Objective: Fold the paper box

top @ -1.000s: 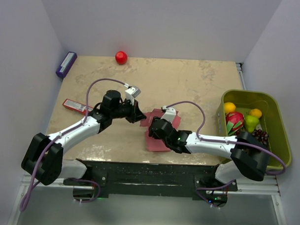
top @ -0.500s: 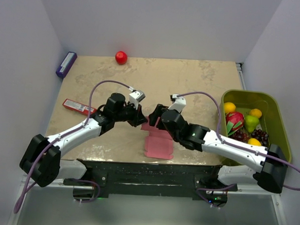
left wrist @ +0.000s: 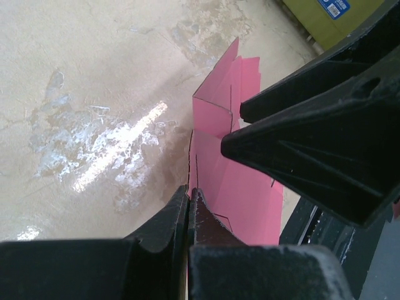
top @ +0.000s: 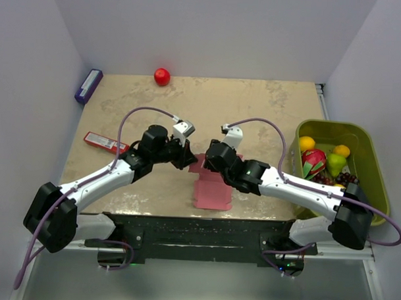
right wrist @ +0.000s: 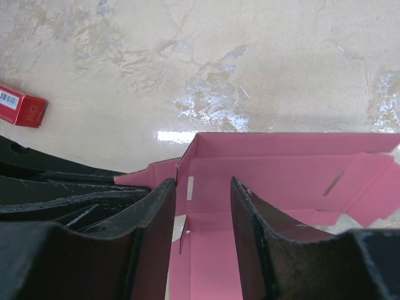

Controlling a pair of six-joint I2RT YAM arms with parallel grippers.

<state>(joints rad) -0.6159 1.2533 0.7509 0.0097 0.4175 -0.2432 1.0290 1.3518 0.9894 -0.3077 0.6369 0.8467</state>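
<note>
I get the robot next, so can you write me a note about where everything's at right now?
Left end effector: shut, pinching an edge of the paper box.
Right end effector: open, straddling a raised flap.
The paper box is held up off the table, between the two.
Done: some flaps are creased and standing up.
Left: fold the remaining walls and tuck the tabs.

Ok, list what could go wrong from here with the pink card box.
1. The left pincer is shut on only the thin edge of the pink die-cut card box; a tug could tear the card or let it slip out.
2. The right pincer stands open above the half-raised walls, seemingly gripping nothing, so those folds may spring flat.
3. Both pincers crowd one corner and could knock together.
</note>
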